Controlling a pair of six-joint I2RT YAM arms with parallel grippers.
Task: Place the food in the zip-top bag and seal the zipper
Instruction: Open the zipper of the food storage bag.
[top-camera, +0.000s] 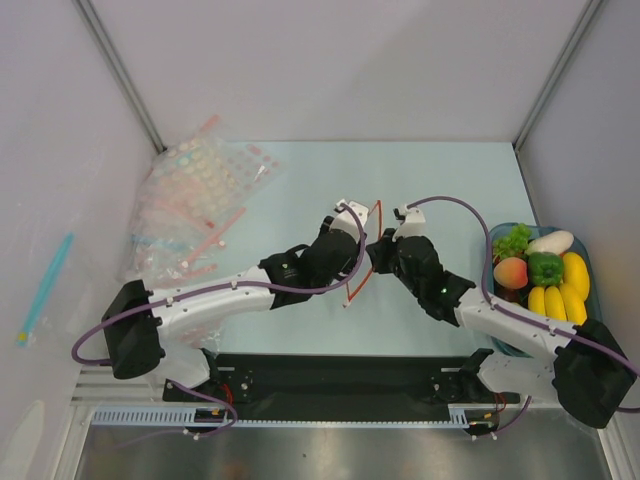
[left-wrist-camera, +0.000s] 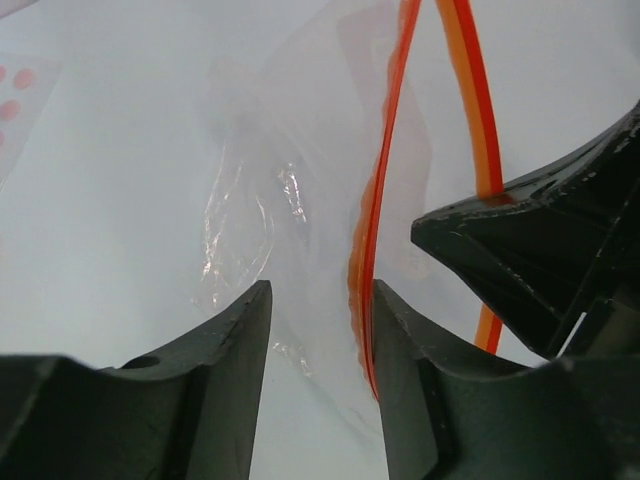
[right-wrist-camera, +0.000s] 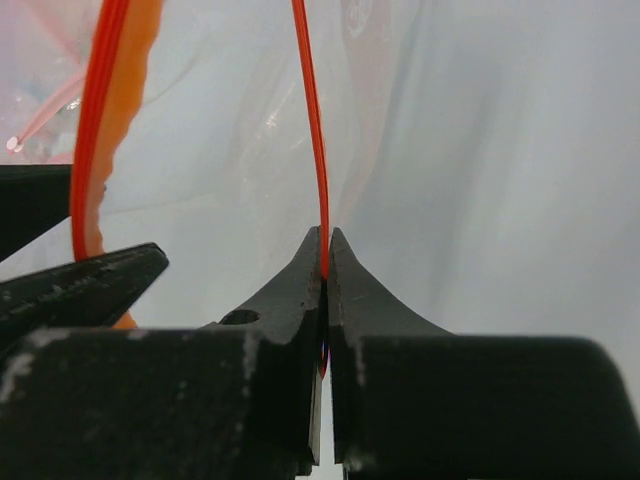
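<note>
- Two claws meet at the mouth of the zip-top bag (left-wrist-camera: 250, 200). The step in hand appears to be spreading that mouth, and nothing shows inside the bag.
- State of right claw (right-wrist-camera: 325, 235): pinched tight on one lip of the zipper (right-wrist-camera: 310, 120), which rises straight from its tips.
- State of left claw (left-wrist-camera: 318, 290): narrowly parted. The other lip runs through the gap against one finger's inner face and looks unclamped.
- Stock of food (top-camera: 530, 265): in a blue tray (top-camera: 497, 233) behind the right claw, beside its forearm and well apart from the bag.
- Next move, as judged: the left claw closes on its lip, then the lips are drawn apart.
- Materials: the bag is thin, glossy, crinkled, limp film. The zipper is a narrow red-orange strip, bowed. The food is smooth, rounded moulded plastic.
</note>
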